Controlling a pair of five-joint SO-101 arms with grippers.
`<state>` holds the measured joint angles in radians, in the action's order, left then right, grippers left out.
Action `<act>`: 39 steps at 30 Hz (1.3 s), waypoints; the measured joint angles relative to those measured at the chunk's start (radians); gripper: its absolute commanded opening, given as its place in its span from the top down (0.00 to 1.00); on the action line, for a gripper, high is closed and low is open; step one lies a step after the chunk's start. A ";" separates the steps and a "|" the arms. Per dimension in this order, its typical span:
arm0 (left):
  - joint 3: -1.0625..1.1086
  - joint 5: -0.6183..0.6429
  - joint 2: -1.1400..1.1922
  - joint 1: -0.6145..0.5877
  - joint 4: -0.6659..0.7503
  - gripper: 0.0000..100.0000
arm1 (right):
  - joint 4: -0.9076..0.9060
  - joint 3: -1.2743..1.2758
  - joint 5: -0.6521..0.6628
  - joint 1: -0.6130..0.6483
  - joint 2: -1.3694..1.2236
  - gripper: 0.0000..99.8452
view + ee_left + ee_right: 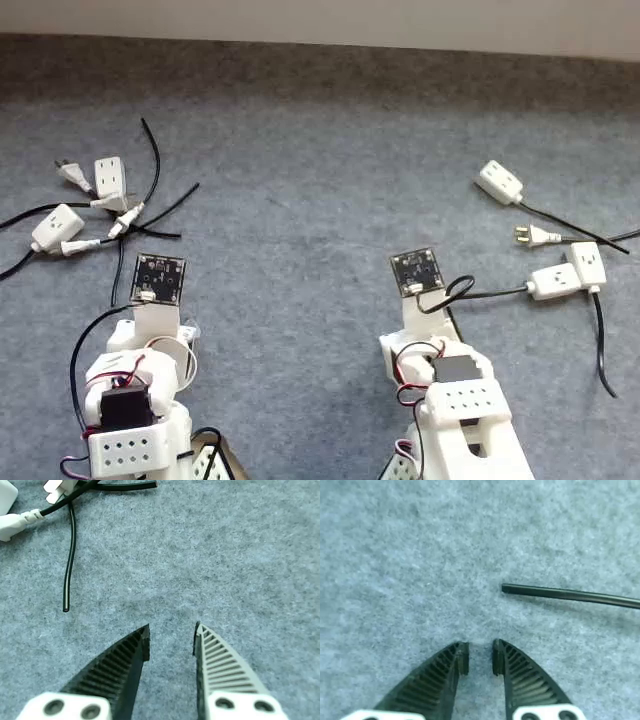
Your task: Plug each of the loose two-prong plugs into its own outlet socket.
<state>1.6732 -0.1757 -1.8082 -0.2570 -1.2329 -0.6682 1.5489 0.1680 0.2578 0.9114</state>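
Outlet sockets, five white blocks on the tabletop (300,150) — first socket (110,177) and second socket (57,227) near its left edge, third socket (499,181), fourth socket (585,262) and fifth socket (553,281) near its right edge. Loose two-prong plugs with prongs plainly showing, two — left plug (70,172), right plug (535,235). The small white pieces (120,218) in the left tangle cannot be counted. Arms, two: left arm (135,400), right arm (455,400). Tools, two: left tool (171,635), right tool (480,652).
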 measured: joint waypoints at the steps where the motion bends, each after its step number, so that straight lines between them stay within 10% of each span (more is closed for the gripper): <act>1: 0.000 0.000 0.000 0.000 0.005 0.85 | 0.000 0.000 0.000 0.000 0.000 0.91; 9: 0.000 0.000 0.000 0.000 0.025 0.85 | 0.029 -0.034 0.000 -0.023 -0.009 0.91; 25: 0.002 0.000 0.000 0.000 0.025 0.85 | -0.259 -0.784 -0.242 -0.663 -0.058 0.80; 39: 0.002 0.000 0.000 0.000 0.025 0.85 | -0.493 -1.475 -0.376 -0.703 -0.965 0.78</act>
<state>1.6747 -0.1757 -1.8082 -0.2570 -1.2083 -1.1607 0.0744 -0.2079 -0.4450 -0.0537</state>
